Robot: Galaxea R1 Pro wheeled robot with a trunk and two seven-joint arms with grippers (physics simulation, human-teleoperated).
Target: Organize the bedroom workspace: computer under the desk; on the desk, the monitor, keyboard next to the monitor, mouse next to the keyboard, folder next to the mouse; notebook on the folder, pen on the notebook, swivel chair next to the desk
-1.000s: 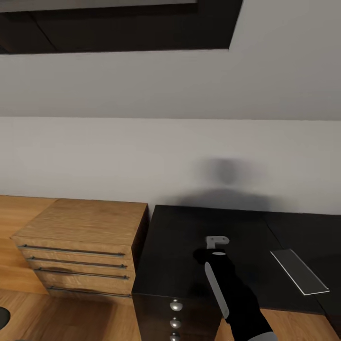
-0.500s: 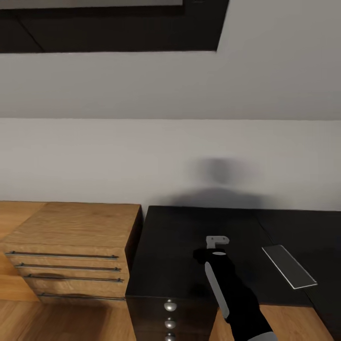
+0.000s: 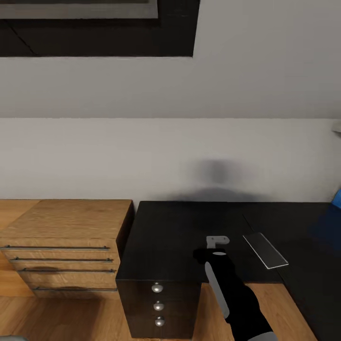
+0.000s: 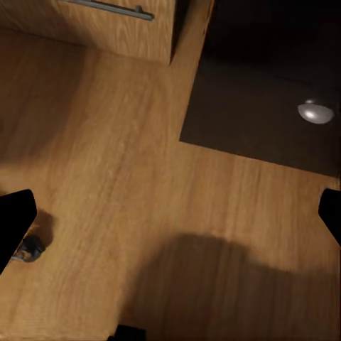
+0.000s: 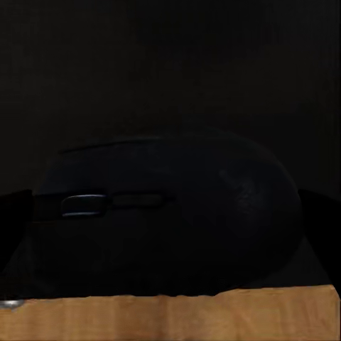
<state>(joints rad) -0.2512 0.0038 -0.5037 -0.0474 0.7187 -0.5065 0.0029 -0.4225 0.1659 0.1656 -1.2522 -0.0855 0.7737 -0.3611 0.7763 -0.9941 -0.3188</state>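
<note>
The right gripper (image 5: 167,213) held the mouse (image 5: 170,209) between its jaws, above the desk (image 3: 180,227) surface near its front edge. A flat dark grey rectangle (image 3: 265,250) lay on that surface. The left gripper (image 4: 170,227) hung over the floor (image 4: 106,163), jaws apart and empty. By my judgement the mouse was not yet placed; most steps remained.

A light wooden dresser (image 3: 66,246) with long bar handles (image 3: 59,247) is the landmark. Under it runs the wood plank floor (image 4: 106,185). Behind and above it rises a pale grey wall (image 3: 142,156), with a dark recess (image 3: 99,28) higher up.
</note>
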